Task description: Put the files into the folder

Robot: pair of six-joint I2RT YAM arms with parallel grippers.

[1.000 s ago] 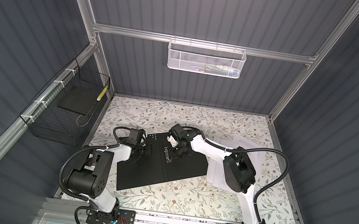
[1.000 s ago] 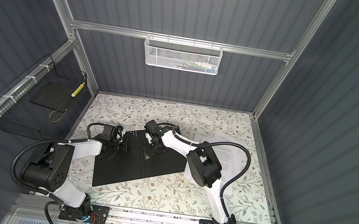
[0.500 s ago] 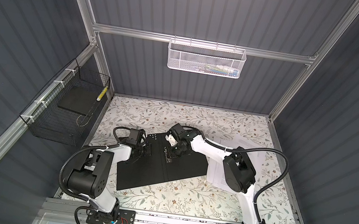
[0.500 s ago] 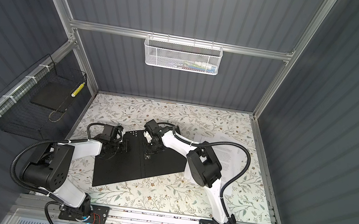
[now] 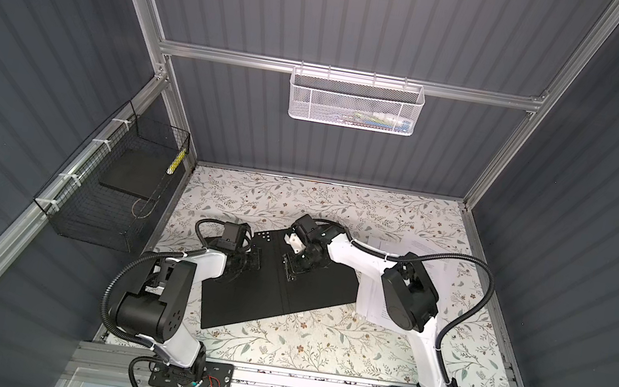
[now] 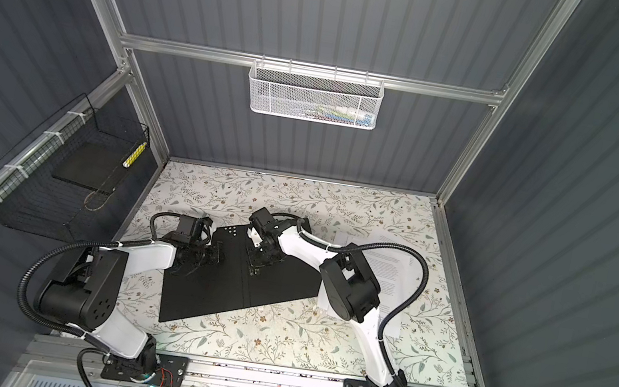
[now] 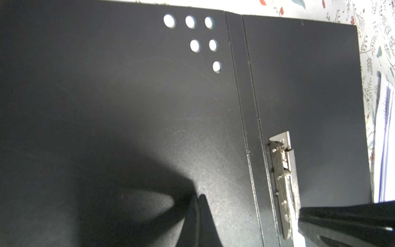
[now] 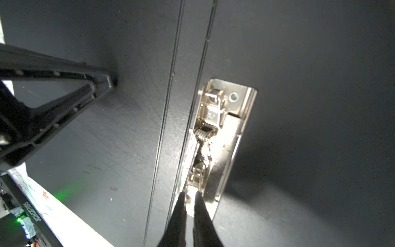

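The folder [image 5: 249,298] [image 6: 208,292] lies open on the table, black inside up, in both top views. My left gripper [image 5: 254,263] [image 7: 198,197] is shut, its tip pressed down on the left flap with nothing between the jaws. My right gripper [image 5: 289,269] [image 8: 189,195] points down at the metal clip [image 8: 222,128] [image 7: 282,171] beside the spine. Its jaws stand almost together, over the near end of the clip, with nothing gripped yet. The files [image 5: 443,266] [image 6: 397,267], white printed sheets, lie on the table to the right of the folder, partly hidden under my right arm.
A black wire basket [image 5: 130,174] holding a plain black slab hangs on the left wall. A white mesh basket [image 5: 356,101] hangs on the back wall. The floral table cover [image 5: 317,343] shows in front of the folder.
My right gripper's jaws have drawn closer together at the clip. The left gripper and the folder have stayed where they were.
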